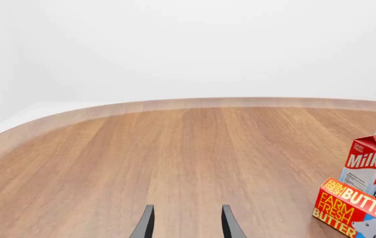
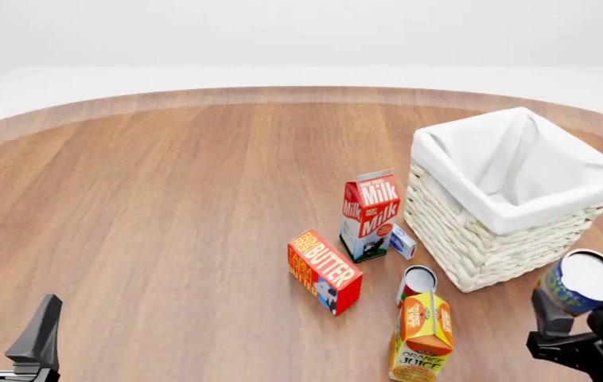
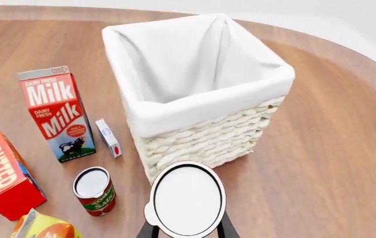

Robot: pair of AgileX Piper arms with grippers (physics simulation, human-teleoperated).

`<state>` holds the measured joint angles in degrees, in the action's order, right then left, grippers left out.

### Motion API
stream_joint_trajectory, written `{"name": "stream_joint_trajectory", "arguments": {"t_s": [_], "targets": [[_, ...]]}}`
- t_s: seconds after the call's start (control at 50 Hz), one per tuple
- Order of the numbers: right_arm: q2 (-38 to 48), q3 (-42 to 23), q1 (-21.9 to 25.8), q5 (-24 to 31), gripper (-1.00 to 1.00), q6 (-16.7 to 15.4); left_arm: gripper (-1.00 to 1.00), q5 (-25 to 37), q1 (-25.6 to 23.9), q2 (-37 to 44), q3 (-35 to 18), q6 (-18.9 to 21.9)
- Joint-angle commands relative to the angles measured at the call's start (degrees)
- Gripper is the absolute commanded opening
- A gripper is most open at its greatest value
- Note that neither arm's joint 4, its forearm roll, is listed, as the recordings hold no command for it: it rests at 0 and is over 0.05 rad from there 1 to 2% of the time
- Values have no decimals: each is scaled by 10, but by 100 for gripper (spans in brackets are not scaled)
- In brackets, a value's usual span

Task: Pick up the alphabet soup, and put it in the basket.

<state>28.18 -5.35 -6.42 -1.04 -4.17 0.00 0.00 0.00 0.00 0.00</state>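
Fingers of the right gripper (image 3: 186, 229) clamp the alphabet soup (image 3: 186, 199) upright, just short of the basket (image 3: 174, 121); left gripper (image 2: 6, 333) spread, holding nothing, far off.

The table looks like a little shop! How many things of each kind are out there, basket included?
Cans: 2, the alphabet soup in the right gripper and a red-green can.
Cartons: 2, milk and orange juice.
Boxes: 2, butter and a small white box.
Baskets: 1, the basket.
Total: 7.
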Motion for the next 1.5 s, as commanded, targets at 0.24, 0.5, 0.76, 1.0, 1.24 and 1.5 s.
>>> {"name": "stream_joint_trajectory", "arguments": {"t_s": [0.24,0.5,0.76,1.0,1.24,1.5], "targets": [[-53,-65,7,84,-100,-14,100,0,0,0,0,0],[-76,-119,7,146,-100,-30,100,0,0,0,0,0],[-73,-171,7,185,-100,-43,100,0,0,0,0,0],[-57,-211,7,201,-100,-58,100,0,0,0,0,0],[-30,-259,16,211,-100,-72,100,0,0,0,0,0],[-5,-300,9,222,-100,-88,100,0,0,0,0,0]]}}
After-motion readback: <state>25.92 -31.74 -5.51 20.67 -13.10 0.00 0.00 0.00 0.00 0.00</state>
